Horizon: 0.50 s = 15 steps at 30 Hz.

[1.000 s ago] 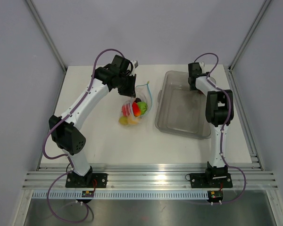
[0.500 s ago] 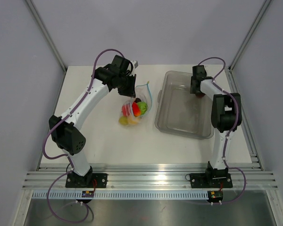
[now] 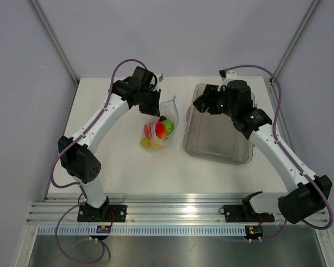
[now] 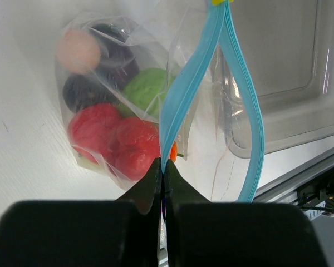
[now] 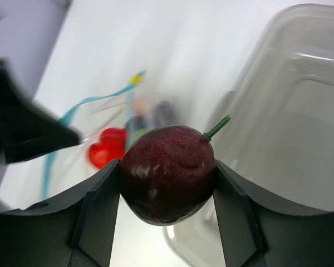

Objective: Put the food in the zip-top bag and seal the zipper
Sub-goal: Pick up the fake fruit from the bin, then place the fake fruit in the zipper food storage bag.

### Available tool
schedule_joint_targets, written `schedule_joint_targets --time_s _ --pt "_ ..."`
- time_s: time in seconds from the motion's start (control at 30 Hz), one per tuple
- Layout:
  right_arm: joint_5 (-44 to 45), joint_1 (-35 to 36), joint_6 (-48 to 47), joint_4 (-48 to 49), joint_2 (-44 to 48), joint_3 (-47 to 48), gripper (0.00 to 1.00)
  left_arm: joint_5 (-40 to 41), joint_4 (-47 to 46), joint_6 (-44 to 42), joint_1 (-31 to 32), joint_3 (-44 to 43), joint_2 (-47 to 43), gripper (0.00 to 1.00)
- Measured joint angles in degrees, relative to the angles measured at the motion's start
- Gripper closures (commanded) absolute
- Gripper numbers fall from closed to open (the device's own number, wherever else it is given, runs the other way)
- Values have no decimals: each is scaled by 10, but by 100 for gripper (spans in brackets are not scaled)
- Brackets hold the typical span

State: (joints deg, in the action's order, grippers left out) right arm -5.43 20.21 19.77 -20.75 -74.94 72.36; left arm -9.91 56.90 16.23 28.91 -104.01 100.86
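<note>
On the tabletop [image 3: 122, 161], left of the grey bin [image 3: 214, 149], the zip-top bag [image 3: 162, 123] lies with food [image 4: 114, 142] already inside. The bag is judged light, limp and crinkly, so it is best taken by its stiffer zipper [image 4: 196, 78], on which the left fingers [image 4: 147, 189] are pinched shut while the mouth gapes. The dark red fruit [image 5: 168, 167], judged light, hard and smooth enough to slip, is clamped across its middle by the right fingers [image 5: 100, 207] over the bin's left rim.
</note>
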Motion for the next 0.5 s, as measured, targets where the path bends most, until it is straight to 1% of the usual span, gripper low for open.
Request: schedule_joint_targets --time_s 0.03,0.13,0.2,0.4,0.47,0.5 --pt "-10 31 5 0 3 7 48 0 0 -1 0 0 0 100" --pt "-18 71 16 -1 -11 23 48 -2 -1 -2 0 3 -2 100" --pt "-17 87 21 -2 -35 37 47 -5 -5 -3 0 12 -7 100" --pt "-11 166 28 -9 -114 72 46 -11 -5 -4 0 18 -12 100" --pt "-10 182 28 -16 -133 81 43 -12 -6 -4 0 18 -12 100" --pt "-8 188 28 -20 -141 87 38 -13 -6 -4 0 18 -12 100"
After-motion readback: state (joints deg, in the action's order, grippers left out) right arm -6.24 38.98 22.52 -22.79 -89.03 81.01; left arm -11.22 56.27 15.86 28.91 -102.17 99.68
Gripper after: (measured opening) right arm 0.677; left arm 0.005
